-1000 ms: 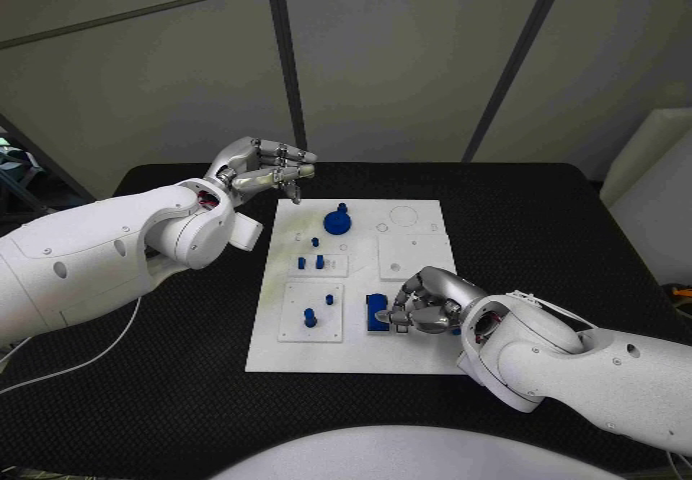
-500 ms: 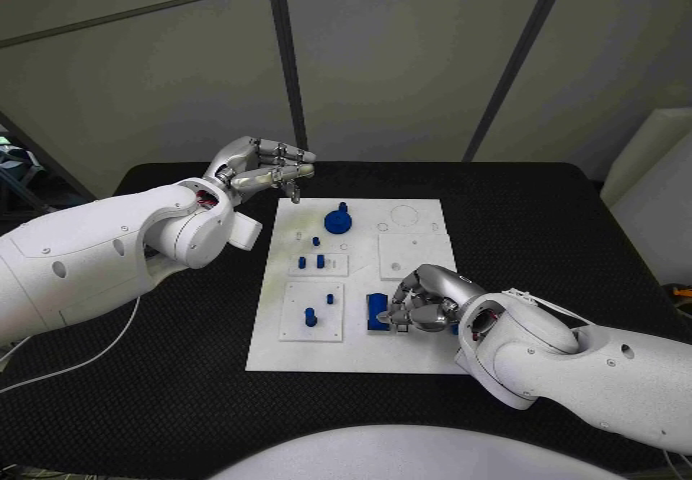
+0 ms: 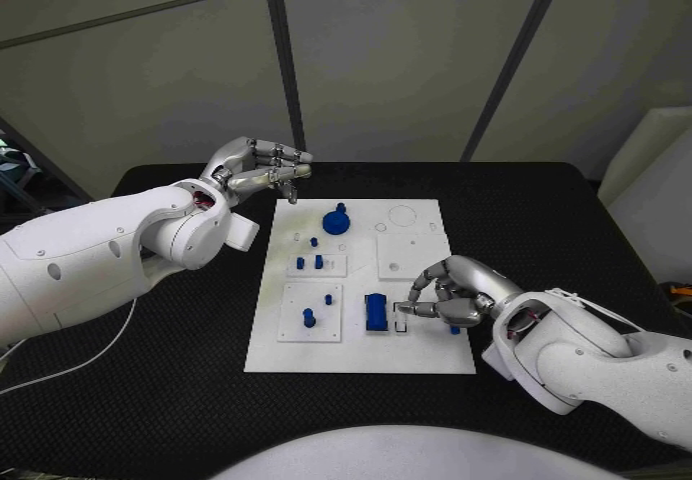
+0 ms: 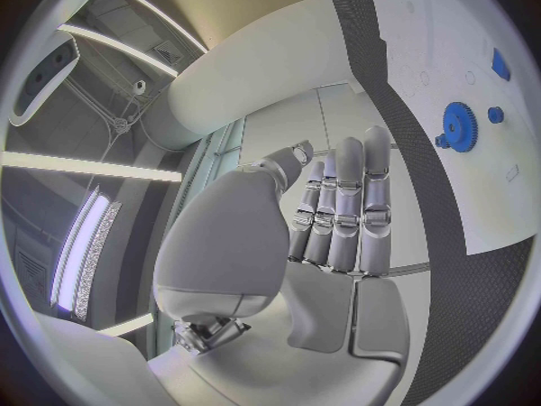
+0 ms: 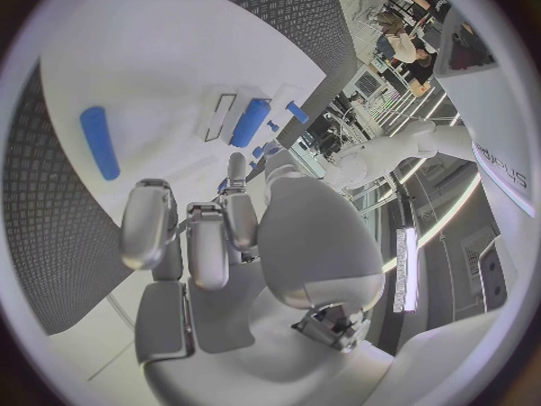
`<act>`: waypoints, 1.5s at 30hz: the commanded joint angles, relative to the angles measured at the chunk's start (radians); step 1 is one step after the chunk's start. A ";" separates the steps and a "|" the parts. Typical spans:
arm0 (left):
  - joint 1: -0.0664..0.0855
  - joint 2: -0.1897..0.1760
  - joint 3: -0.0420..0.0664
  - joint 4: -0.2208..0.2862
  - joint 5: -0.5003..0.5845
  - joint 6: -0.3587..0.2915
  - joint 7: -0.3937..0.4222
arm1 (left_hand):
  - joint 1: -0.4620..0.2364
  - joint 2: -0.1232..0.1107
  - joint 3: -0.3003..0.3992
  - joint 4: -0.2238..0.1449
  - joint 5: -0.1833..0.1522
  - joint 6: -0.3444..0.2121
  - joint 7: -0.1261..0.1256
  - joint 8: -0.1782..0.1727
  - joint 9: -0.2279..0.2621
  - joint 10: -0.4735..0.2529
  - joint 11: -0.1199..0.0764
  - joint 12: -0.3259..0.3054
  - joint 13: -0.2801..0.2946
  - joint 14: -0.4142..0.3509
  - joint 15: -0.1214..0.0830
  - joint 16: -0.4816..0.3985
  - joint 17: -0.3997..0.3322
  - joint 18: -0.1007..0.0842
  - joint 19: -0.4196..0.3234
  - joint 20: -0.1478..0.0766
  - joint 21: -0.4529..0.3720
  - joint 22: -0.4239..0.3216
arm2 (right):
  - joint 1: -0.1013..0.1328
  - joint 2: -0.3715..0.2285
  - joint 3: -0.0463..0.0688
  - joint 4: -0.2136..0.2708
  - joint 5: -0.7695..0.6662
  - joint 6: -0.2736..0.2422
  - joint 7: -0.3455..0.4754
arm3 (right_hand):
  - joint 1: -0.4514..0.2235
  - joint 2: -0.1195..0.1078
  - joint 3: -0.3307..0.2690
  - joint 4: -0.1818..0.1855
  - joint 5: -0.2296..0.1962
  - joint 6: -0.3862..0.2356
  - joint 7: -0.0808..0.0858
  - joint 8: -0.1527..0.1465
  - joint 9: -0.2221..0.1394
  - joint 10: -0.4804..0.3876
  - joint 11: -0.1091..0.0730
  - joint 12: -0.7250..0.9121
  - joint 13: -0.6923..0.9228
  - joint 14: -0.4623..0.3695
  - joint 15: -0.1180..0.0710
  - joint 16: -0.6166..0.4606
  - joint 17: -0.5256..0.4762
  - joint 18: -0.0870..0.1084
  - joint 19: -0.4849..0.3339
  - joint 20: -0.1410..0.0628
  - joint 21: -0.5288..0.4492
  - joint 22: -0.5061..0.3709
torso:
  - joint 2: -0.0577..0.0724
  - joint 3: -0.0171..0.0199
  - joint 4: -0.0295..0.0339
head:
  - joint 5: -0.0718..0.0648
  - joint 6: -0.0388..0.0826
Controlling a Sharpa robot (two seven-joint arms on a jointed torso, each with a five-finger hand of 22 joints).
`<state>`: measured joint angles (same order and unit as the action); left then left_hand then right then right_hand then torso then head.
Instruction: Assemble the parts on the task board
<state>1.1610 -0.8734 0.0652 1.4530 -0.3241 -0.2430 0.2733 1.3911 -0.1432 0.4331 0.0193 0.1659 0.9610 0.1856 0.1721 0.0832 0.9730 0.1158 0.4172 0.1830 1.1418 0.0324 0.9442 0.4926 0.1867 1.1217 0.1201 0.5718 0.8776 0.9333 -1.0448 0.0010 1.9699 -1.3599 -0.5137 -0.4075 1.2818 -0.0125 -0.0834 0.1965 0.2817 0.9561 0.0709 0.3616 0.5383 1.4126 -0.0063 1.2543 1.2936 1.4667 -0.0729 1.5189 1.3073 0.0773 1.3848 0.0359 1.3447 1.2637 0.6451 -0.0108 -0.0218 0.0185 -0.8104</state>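
The task board (image 3: 361,350) is plain white, with faint grey outlines marking its raised plates. The parts on it are a solid saturated blue: a round gear (image 3: 336,222) near the far end, small pegs (image 3: 309,263) in the middle, a taller block (image 3: 376,311) near the right hand. The table (image 3: 548,220) is black with a fine dotted weave. Both arms are glossy white; the left hand (image 3: 263,168) and the right hand (image 3: 459,290) are brushed silver with darker grey at the seams.
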 commanded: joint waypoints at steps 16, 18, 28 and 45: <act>-0.003 -0.001 0.000 0.002 0.002 0.007 0.012 | 0.001 0.008 -0.002 -0.001 0.001 -0.006 -0.003 0.007 0.000 -0.006 -0.003 0.006 0.001 -0.007 -0.002 -0.001 -0.001 -0.003 0.000 0.004 -0.004 -0.002 | 0.000 -0.105 0.006 -0.040 -0.106 0.124 -0.019 | 0.025 -0.001 0.001 0.016 0.012 0.073 0.007 -0.090 -0.071 0.003 0.008 -0.006 0.005 0.082 0.011 -0.006 0.158 -0.006 0.004 0.016 -0.002 0.006 | 0.000 0.0015 -0.0151 | -0.036 0.010; -0.004 -0.002 0.000 0.002 0.002 0.007 0.013 | 0.001 0.008 -0.002 -0.001 0.001 -0.006 -0.003 0.007 0.000 -0.006 -0.003 0.006 0.001 -0.007 -0.002 -0.001 -0.001 -0.003 0.000 0.004 -0.004 -0.002 | 0.000 -0.103 0.005 -0.044 -0.137 0.139 -0.041 | 0.020 -0.006 -0.004 0.021 0.010 0.084 0.005 -0.091 -0.073 0.003 0.006 -0.008 0.004 0.081 0.010 -0.006 0.156 -0.005 0.003 0.015 -0.003 0.004 | -0.001 0.0008 -0.0142 | -0.040 0.010; -0.006 -0.004 0.000 0.003 0.002 0.007 0.014 | 0.001 0.008 -0.002 -0.001 0.001 -0.006 -0.003 0.007 0.000 -0.006 -0.003 0.006 0.001 -0.007 -0.002 -0.001 -0.001 -0.003 0.000 0.004 -0.004 -0.002 | -0.003 -0.099 0.004 -0.049 -0.213 0.199 -0.109 | 0.007 -0.014 -0.014 0.036 0.008 0.107 -0.002 -0.088 -0.074 0.002 0.001 -0.014 0.002 0.081 0.006 -0.008 0.154 -0.006 0.004 0.011 -0.003 0.006 | -0.001 0.0004 -0.0134 | -0.048 0.010; -0.007 -0.003 0.000 0.001 0.002 0.009 0.014 | 0.001 0.008 -0.002 -0.001 0.001 -0.006 -0.003 0.007 0.000 -0.006 -0.003 0.006 0.001 -0.007 -0.002 -0.001 -0.001 -0.003 0.000 0.004 -0.004 -0.002 | -0.038 -0.069 0.002 -0.059 -0.236 0.220 -0.126 | -0.005 -0.023 -0.023 0.050 0.009 0.111 -0.003 -0.089 -0.074 0.001 0.000 -0.018 0.000 0.080 0.004 -0.010 0.151 -0.005 0.002 0.010 -0.005 0.004 | 0.002 0.0011 -0.0121 | -0.046 0.008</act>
<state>1.1530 -0.8767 0.0651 1.4532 -0.3241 -0.2429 0.2736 1.3911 -0.1432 0.4331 0.0193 0.1659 0.9610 0.1855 0.1721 0.0832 0.9707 0.1134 0.4172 0.1824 1.1418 0.0324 0.9441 0.4929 0.1867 1.1217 0.1201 0.5718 0.8770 0.8998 -1.1171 0.0062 1.9148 -1.5759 -0.3145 -0.5219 1.2790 -0.0288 -0.1054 0.2404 0.2903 1.0600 0.0671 0.2789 0.4691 1.4130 0.0002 1.2410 1.2931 1.4666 -0.0659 1.5139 1.3078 0.0775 1.3886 0.0466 1.3447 1.2684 0.6463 -0.0102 -0.0347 -0.0293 -0.8020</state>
